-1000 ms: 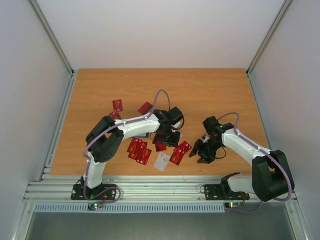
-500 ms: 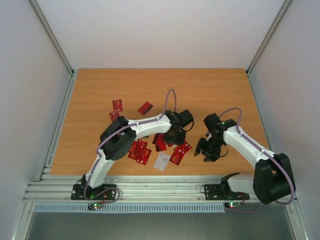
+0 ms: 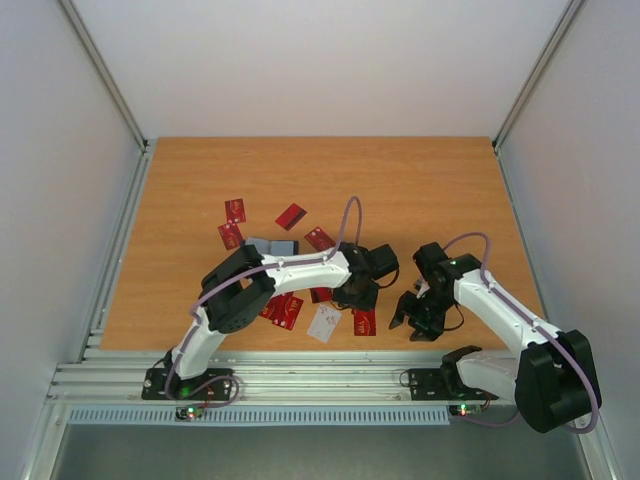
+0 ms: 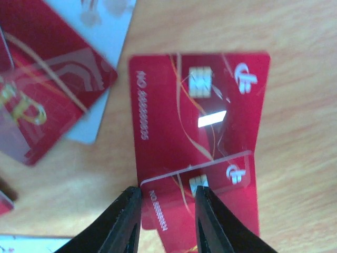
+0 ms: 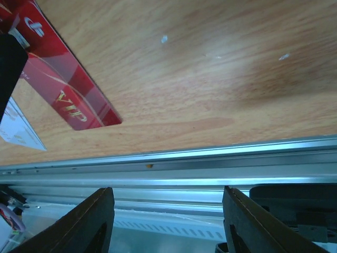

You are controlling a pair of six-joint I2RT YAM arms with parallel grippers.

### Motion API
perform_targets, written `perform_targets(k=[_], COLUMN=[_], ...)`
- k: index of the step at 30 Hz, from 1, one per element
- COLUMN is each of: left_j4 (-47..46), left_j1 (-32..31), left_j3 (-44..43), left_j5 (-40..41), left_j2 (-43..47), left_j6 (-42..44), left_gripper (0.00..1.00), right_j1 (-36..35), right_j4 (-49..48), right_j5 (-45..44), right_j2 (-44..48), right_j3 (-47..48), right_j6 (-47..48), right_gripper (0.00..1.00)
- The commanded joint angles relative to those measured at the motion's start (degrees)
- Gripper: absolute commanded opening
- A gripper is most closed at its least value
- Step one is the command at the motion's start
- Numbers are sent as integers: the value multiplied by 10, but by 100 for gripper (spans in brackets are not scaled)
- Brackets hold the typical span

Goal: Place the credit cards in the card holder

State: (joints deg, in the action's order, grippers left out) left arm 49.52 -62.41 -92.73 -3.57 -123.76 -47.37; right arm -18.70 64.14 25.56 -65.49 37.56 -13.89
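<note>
The left end effector [image 4: 168, 203] has swung right, uncovering the card holder [image 3: 273, 246], which now lies well behind it on the table [image 3: 430, 180]. Its partly open fingers straddle the edge of a red credit card [image 4: 226, 211]. The right end effector [image 5: 166, 200] has spread wider and holds nothing, perhaps readying to take the card.
</note>
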Motion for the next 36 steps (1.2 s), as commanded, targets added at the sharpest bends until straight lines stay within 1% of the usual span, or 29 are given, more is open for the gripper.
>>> perform_targets(k=[1,5,10,14,16,21,24,30,36], left_j4=[-3,-14,-18,-1,15,84,112,130,119], left_j1=[-19,-29,-36,-36,-35,-34,-33,-28,-24], left_j3=[59,70,69,61,42,-38,-77,-120,-117], left_j5=[-17,-23,-23,21,47,119,140,141,124], left_j2=[-8,1,9,38,42,14,-12,-63,-83], left_j6=[-51,-60,-50,-38,-35,-47,-56,-53,-46], left_gripper=[31,31,31,31,31,32,36,41,43], right_j1=[0,0,0,0,0,0,0,1,1], right_j4=[-5,-31,-43,-43,-42,-6,-1,1,11], right_j5=[42,75,77,67,63,7,-8,-17,-25], right_j2=[3,0,0,5,18,35,39,40,59], right_j3=[-15,-34,-53,-51,-44,-11,-4,1,-14], right_j6=[11,15,16,18,17,17,12,-4,-25], right_gripper=[58,58,57,57,57,57,57,57,57])
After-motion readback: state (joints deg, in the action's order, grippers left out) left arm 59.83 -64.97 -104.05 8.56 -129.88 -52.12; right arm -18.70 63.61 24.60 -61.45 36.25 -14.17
